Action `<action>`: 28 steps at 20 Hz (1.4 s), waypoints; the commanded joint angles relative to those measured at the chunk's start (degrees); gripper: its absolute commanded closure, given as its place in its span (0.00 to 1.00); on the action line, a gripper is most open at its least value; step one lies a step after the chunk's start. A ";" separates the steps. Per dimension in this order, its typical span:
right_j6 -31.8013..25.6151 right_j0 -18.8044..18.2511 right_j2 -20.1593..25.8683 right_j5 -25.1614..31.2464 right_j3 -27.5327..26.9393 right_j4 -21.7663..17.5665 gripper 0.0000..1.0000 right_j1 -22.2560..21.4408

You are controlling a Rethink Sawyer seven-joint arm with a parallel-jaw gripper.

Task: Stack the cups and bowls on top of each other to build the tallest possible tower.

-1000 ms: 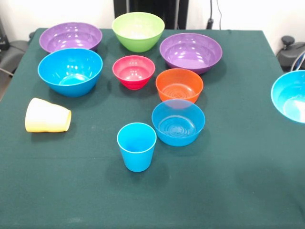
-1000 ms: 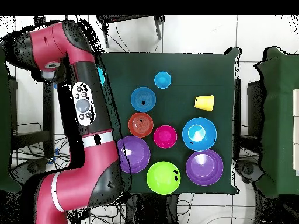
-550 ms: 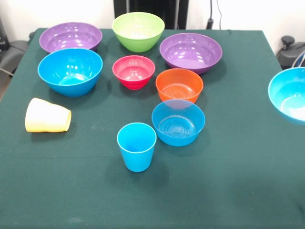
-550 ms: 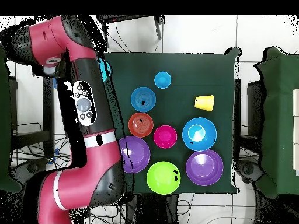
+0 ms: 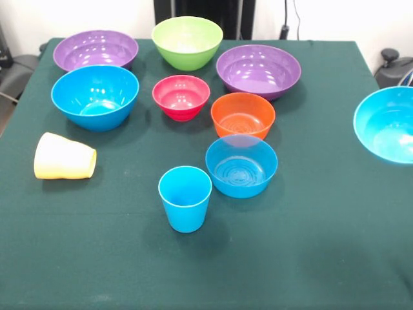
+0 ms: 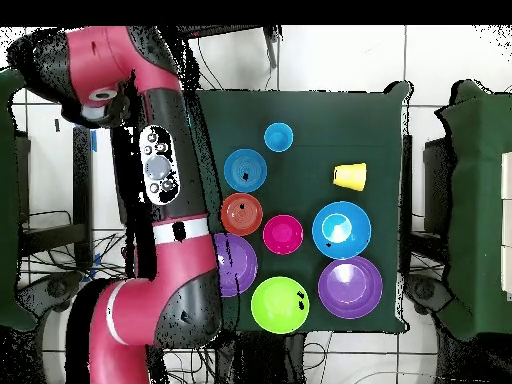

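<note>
You see the sky-blue cup point(image 5: 185, 197) upright at the counter's point(image 5: 310, 245) middle, mouth up. The yellow cup point(image 5: 63, 156) lies sideways, mouth away from it. The jaws are closed on a blue bowl.

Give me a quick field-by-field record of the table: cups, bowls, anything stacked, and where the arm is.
Upright cup: sky-blue cup, nothing in it
Tipped cup: yellow cup, on its side
Bowls on cloth: two purple, lime green, large blue, pink-red, orange, smaller blue
Extra bowl: blue bowl at the front view's right edge
Stacked: nothing yet
Arm: red arm along the table's side
</note>
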 commanded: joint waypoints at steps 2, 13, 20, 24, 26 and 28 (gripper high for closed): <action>-24.79 -8.30 -46.54 -10.75 1.40 39.48 1.00 4.98; -40.83 -16.98 -77.88 -15.85 4.33 70.36 1.00 4.02; -47.84 -21.24 -90.42 -16.71 5.68 82.83 1.00 2.88; -50.82 -23.02 -97.61 -16.81 6.48 90.31 1.00 2.36; -52.13 -23.78 -100.84 -16.51 6.82 93.76 1.00 2.01; -53.45 -24.57 -104.15 -16.03 7.13 97.46 1.00 1.59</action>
